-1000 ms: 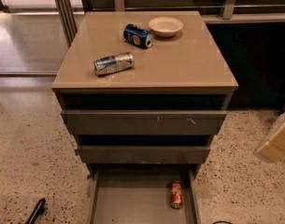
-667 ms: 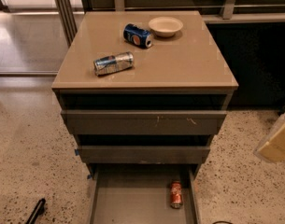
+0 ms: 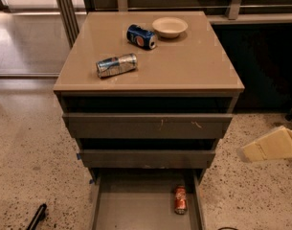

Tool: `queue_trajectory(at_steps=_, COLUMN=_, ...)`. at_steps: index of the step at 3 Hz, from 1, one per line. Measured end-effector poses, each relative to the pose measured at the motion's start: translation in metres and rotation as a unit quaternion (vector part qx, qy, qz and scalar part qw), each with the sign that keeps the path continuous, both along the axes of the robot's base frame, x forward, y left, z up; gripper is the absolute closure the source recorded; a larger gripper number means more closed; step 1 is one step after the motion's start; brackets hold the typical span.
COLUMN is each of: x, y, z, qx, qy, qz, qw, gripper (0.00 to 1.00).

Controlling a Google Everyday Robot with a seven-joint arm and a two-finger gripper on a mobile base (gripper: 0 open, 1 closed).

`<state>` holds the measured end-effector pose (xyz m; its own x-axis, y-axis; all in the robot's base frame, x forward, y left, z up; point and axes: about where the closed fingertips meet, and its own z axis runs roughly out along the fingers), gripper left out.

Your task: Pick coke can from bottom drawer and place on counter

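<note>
While red coke can (image 3: pixel 180 199) lies in grey bottom drawer (image 3: pixel 136 210) (pulled out), my cream gripper (image 3: pixel 270 146) hangs right over speckled floor (image 3: pixel 30 147); grip state: cannot tell.

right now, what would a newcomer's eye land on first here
The open bottom drawer at the cabinet's foot, with the red coke can lying by its right wall, draws the eye first. On the tan counter sit a blue can and a bowl at the back, and a silver-and-blue can nearer the front left. The beige pincer shows at the right edge.
</note>
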<state>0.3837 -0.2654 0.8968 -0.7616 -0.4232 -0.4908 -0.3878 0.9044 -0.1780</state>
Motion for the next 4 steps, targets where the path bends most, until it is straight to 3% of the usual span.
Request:
queue_trajectory(at_steps=1, x=0.020, y=0.006, z=-0.046, qx=0.082, qy=0.040, qz=-0.067, qw=0.9936, gripper=0.00)
queue_trajectory(at_steps=2, x=0.020, y=0.006, z=-0.047, qx=0.102, qy=0.045, qz=-0.102, qw=0.9885, gripper=0.00)
queue_trajectory(at_steps=3, x=0.020, y=0.006, z=-0.047, qx=0.102, qy=0.044, qz=-0.102, qw=0.9885, gripper=0.00)
queue_trajectory(at_steps=4, x=0.024, y=-0.007, z=-0.081, qx=0.117, qy=0.064, qz=-0.143, qw=0.9807, gripper=0.00)
